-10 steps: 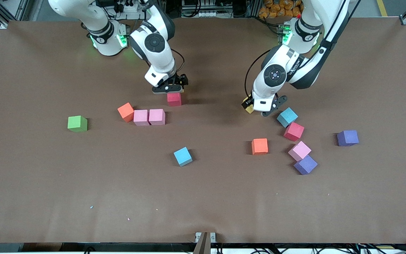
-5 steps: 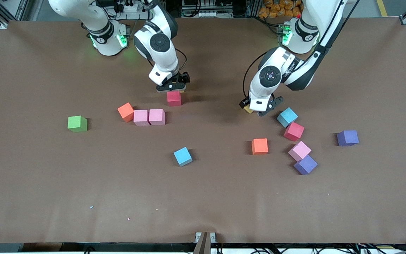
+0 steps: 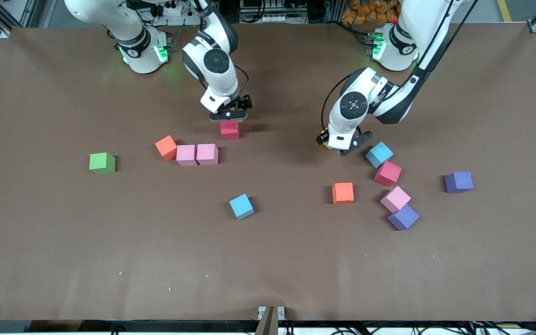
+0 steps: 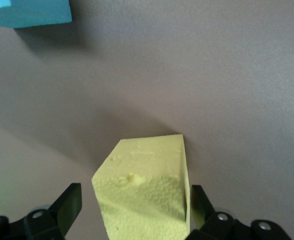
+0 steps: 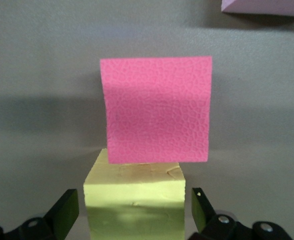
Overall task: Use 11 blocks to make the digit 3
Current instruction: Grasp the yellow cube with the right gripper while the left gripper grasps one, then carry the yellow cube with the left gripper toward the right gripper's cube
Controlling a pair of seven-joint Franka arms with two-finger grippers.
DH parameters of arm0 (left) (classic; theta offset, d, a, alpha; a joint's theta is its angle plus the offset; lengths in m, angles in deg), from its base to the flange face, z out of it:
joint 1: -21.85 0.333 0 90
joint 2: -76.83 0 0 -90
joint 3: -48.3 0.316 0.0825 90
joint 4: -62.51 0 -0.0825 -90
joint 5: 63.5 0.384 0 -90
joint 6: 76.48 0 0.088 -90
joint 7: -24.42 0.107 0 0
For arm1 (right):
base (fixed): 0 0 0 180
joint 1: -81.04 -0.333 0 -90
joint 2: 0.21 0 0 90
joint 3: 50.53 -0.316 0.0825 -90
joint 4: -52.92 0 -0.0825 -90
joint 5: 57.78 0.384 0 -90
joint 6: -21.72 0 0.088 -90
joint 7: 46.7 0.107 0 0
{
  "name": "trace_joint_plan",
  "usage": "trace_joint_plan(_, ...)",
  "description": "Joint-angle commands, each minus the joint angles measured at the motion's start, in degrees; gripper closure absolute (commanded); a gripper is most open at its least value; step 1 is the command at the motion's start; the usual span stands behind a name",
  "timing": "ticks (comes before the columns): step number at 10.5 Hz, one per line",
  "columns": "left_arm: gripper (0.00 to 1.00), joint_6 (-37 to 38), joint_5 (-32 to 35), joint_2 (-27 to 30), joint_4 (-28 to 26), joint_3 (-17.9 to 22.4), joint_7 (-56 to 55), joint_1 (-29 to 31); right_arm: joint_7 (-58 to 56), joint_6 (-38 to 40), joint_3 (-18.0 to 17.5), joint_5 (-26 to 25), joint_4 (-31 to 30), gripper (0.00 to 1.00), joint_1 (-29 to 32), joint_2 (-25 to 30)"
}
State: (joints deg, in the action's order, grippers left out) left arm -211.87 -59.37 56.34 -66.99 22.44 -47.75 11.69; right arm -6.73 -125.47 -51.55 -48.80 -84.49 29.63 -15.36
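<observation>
My left gripper [image 3: 338, 143] [image 4: 135, 195] is low over the table, open around a yellow block [image 4: 142, 175] [image 3: 326, 144]. One finger is close to the block and the other stands apart from it. My right gripper [image 3: 229, 114] [image 5: 135, 197] is open astride a second yellow block [image 5: 134, 180], which touches a red block [image 3: 230, 130] [image 5: 157, 110]. An orange block [image 3: 166, 147] and two pink blocks [image 3: 186, 155] [image 3: 207, 154] lie in a touching row. The other blocks are scattered; no digit 3 figure shows.
Toward the left arm's end lie light blue [image 3: 379, 154], red [image 3: 387, 173], pink [image 3: 395, 198], two purple [image 3: 403, 217] [image 3: 458, 181] and orange [image 3: 343, 192] blocks. A light blue block [image 3: 241, 206] lies mid-table. A green cube [image 3: 102, 163] sits toward the right arm's end.
Both wrists have shifted slightly over their yellow blocks, the left one turning more upright. No block on the table has moved.
</observation>
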Motion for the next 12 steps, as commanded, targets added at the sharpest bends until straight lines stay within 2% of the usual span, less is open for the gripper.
trace_joint_plan(1, 0.55, -0.23, 1.59, -0.51, 0.65, -0.33, -1.40, 0.31, -0.94, -0.20, 0.15, 1.74, -0.57, 0.00, -0.79, 0.12)
trace_joint_plan(2, 0.73, -0.05, 1.59, 0.01, 0.73, -0.33, -2.44, 0.48, -0.94, -0.11, 0.15, 1.74, -0.57, 0.19, -0.79, 0.04)
trace_joint_plan(3, 0.91, -0.05, 1.50, -0.07, 1.61, -0.42, -5.24, 0.05, -0.94, -0.11, 0.06, 1.74, -0.57, 0.46, -0.79, -0.05)
trace_joint_plan(4, 1.00, 0.12, 1.32, -0.25, 2.57, -0.42, -9.53, -0.48, -0.94, -0.11, -0.03, 2.27, -0.57, 0.78, -0.88, -0.05)
trace_joint_plan(5, 1.00, 0.21, 1.06, -0.16, 3.10, -0.59, -12.36, -0.48, -0.94, -0.02, -0.20, 3.32, -0.49, 0.98, -1.49, -0.49)
trace_joint_plan(7, 1.00, 0.39, 0.45, -0.60, 5.12, -3.04, -19.90, -0.66, -1.64, 3.03, -0.29, 6.30, 0.39, 1.00, -1.41, -0.58)
trace_joint_plan(9, 1.00, 0.39, -2.62, -3.05, 9.33, -5.07, -33.49, -1.44, -2.87, 5.95, -0.29, 9.99, 3.45, 1.00, -1.32, -0.23)
trace_joint_plan(12, 1.00, 0.30, -3.42, -6.04, 12.33, -5.34, -44.70, -7.32, -2.87, 6.04, -0.29, 10.80, 6.19, 1.00, -1.67, -0.23)
